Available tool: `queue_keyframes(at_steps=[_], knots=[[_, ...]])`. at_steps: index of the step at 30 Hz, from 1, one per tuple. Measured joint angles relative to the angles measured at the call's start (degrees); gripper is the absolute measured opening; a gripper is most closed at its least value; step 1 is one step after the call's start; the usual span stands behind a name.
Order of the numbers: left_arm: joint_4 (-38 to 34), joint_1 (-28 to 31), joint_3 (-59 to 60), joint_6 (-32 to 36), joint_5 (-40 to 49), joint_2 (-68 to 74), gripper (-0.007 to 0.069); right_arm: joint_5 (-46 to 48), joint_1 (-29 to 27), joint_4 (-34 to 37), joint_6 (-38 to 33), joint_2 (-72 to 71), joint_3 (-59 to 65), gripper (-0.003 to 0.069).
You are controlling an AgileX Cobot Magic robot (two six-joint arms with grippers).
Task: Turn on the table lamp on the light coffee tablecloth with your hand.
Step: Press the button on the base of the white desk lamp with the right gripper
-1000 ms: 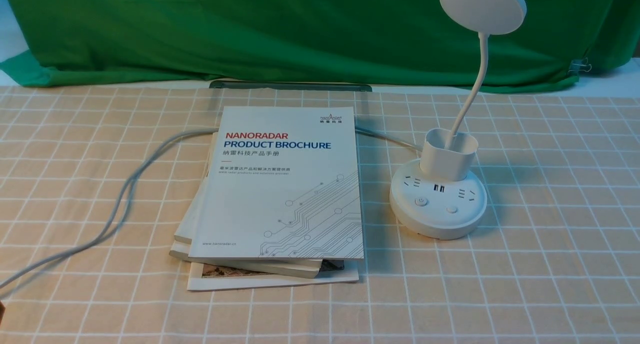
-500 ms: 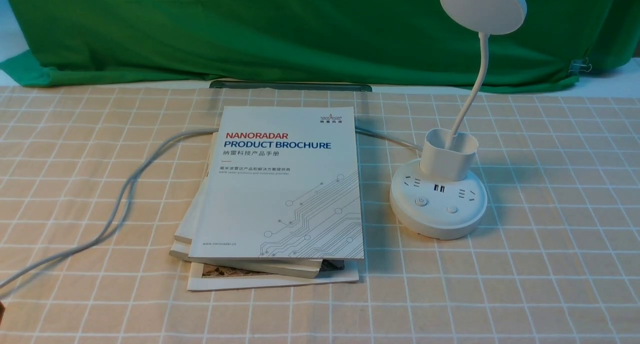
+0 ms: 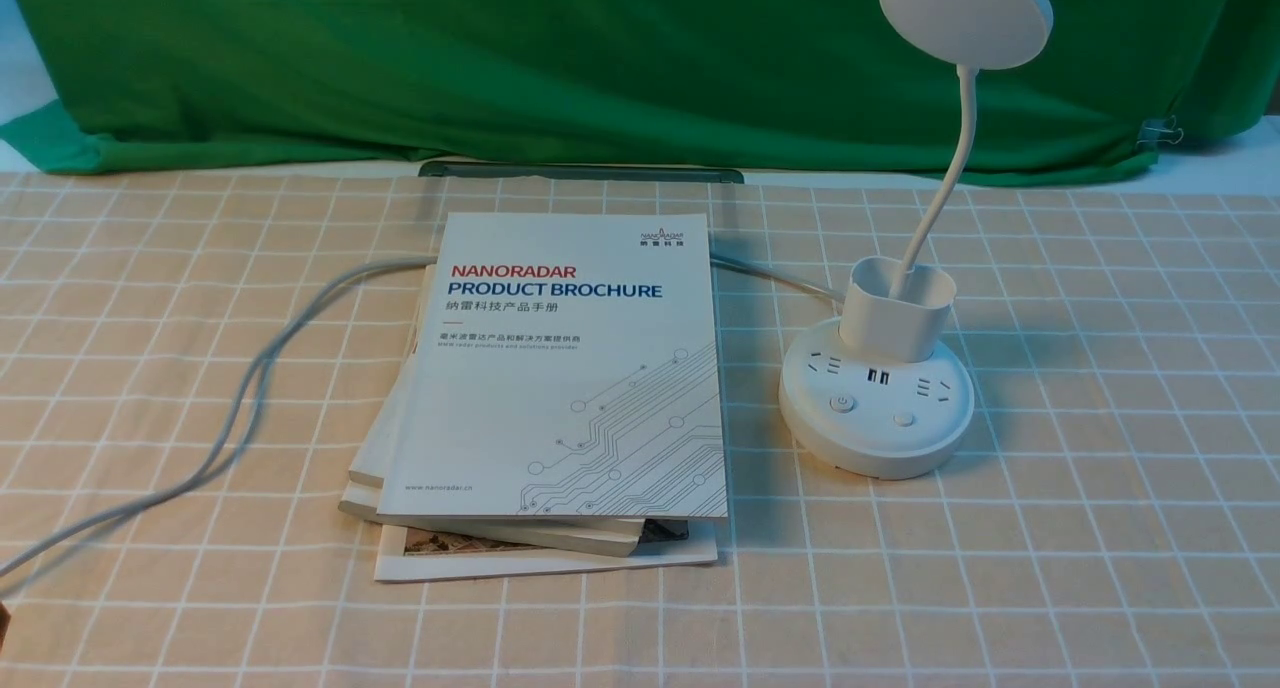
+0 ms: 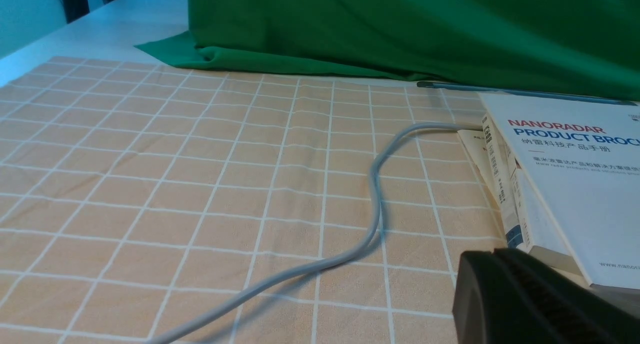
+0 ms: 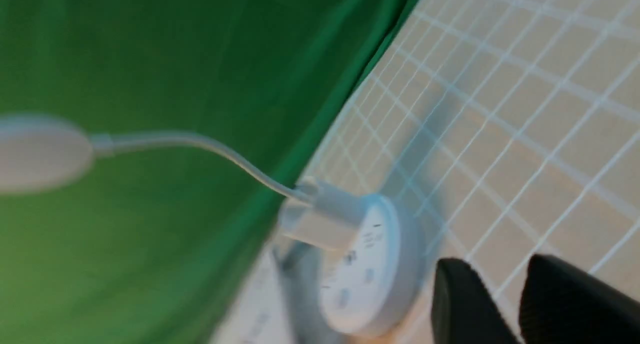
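Left gripper [image 4: 500,279] sat low at near left, jaws shut on nothing, grey cable [image 3: 230,418] crossed the light coffee tablecloth [image 3: 1100,468] to the mid-table brochure stack [image 3: 570,368], table lamp [image 3: 880,408] stood just right of it on the cloth, right gripper [image 5: 497,274] pointed toward its base, jaws apart, empty.

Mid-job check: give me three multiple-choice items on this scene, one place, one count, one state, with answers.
1. Where is the table lamp relative to the brochure stack? A on top; B to its right; C to its left.
2. How many round buttons on the lamp's base? A one; B four; C two.
3. The right gripper is: A open, clear of the lamp; B shut on the gooseneck; C pressing a button.
Answers: B, it stands beside the stack's right edge; C, two sit side by side; A, its fingers stand apart with nothing between.
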Motion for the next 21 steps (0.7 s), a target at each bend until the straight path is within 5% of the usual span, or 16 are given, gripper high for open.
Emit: queue_keyframes(at_steps=[11,15,21], knots=[[0.00,0.00,0.00,0.00,0.00,0.00,0.0021,-2.50,0.50,-6.32,-6.20,0.00,0.02,0.0241],[0.00,0.00,0.00,0.00,0.00,0.00,0.0021,-3.80,3.60,-6.54,-19.21,0.64,-3.68,0.0215],[0.00,0.00,0.00,0.00,0.00,0.00,0.0021,1.45,9.44,-7.05,-48.08,15.00,-21.84,0.0037]])
